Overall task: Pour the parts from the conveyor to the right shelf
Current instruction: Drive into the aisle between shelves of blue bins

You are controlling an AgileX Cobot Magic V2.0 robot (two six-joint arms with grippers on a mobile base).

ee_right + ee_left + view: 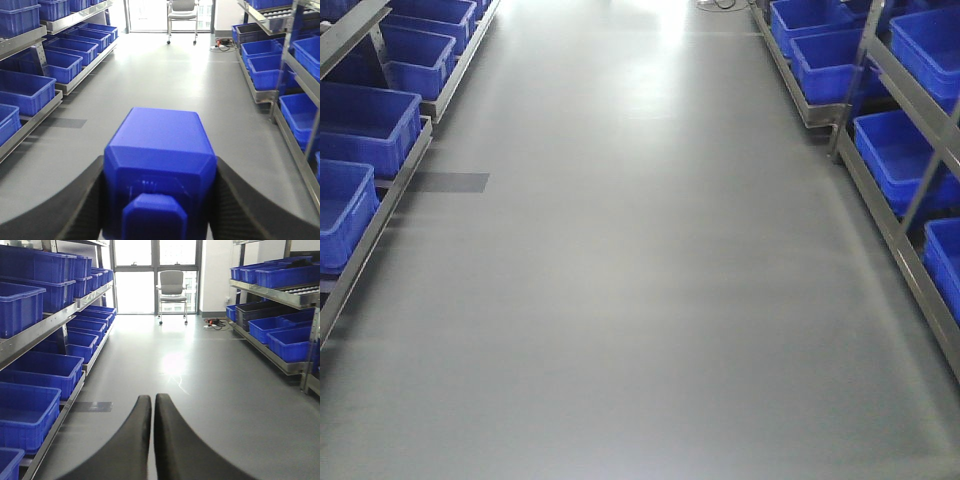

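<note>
My right gripper [160, 170] is shut on a bright-blue plastic block [159, 150], a part with a stud facing the camera; its black fingers [75, 205] press both sides. My left gripper [152, 402] is shut and empty, its fingers pointing down the aisle. The right shelf [280, 90] is a steel rack with deep blue bins [905, 150] along the right side; it also shows in the left wrist view [280, 340]. White rollers [280, 15] show on an upper level. The conveyor is out of view.
A matching rack of blue bins [360, 130] lines the left side [45, 370]. Grey floor [640, 250] runs between the racks. A chair [172, 292] stands at the far end by windows, with cables [215, 325] on the floor nearby.
</note>
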